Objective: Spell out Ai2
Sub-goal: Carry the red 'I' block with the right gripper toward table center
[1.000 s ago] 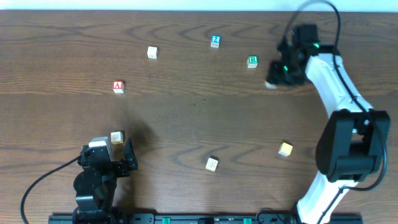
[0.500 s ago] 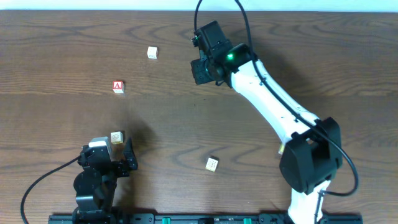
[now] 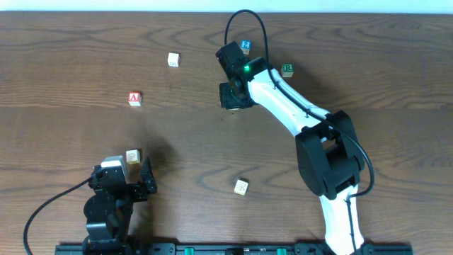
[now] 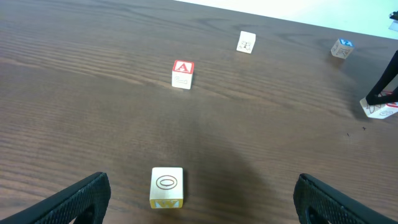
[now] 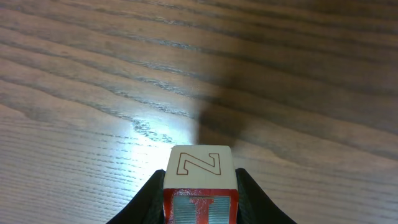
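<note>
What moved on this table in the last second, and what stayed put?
The right gripper, shut on a lettered block, swung left along the far side to the middle, then drew back slightly toward the robot. The left gripper, A block, 2 block and R block stayed put.

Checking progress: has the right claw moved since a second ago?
Yes. The right claw went left: from right of the green R block to left of it.
</note>
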Controlling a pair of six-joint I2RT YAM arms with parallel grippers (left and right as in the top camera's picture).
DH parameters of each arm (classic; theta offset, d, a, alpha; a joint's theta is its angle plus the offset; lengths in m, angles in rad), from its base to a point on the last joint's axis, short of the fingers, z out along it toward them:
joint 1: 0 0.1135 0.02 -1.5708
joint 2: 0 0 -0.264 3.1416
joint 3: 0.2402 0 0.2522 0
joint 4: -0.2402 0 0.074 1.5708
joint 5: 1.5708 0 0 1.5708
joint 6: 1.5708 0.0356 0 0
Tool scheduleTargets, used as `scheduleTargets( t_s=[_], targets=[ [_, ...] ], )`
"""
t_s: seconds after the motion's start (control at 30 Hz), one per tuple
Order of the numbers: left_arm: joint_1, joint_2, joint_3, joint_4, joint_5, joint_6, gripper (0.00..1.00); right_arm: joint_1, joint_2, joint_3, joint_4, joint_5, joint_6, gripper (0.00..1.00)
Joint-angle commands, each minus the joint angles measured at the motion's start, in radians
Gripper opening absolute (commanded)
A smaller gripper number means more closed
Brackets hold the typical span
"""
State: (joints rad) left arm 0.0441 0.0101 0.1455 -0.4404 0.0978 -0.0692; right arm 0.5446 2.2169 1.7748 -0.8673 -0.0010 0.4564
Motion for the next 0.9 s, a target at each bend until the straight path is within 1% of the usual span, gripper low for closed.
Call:
scheduleTargets(
  t_s=[0.0,0.57,0.87],
  targets=[
    [0.001,-0.006,-0.019,-0.001,0.0,0.021,0.95,-0.005,-0.006,0.013,-0.01,-0.007,0.052,0.01],
    [0.001,-0.005,-0.019,-0.001,0.0,0.021,0.95,0.001,0.038,0.013,-0.039,-0.007,0.067,0.01],
    [0.001,-0.006,-0.019,-0.001,0.0,0.021,0.96,0.033,0.058,0.013,-0.042,-0.006,0.067,0.01]
  ],
)
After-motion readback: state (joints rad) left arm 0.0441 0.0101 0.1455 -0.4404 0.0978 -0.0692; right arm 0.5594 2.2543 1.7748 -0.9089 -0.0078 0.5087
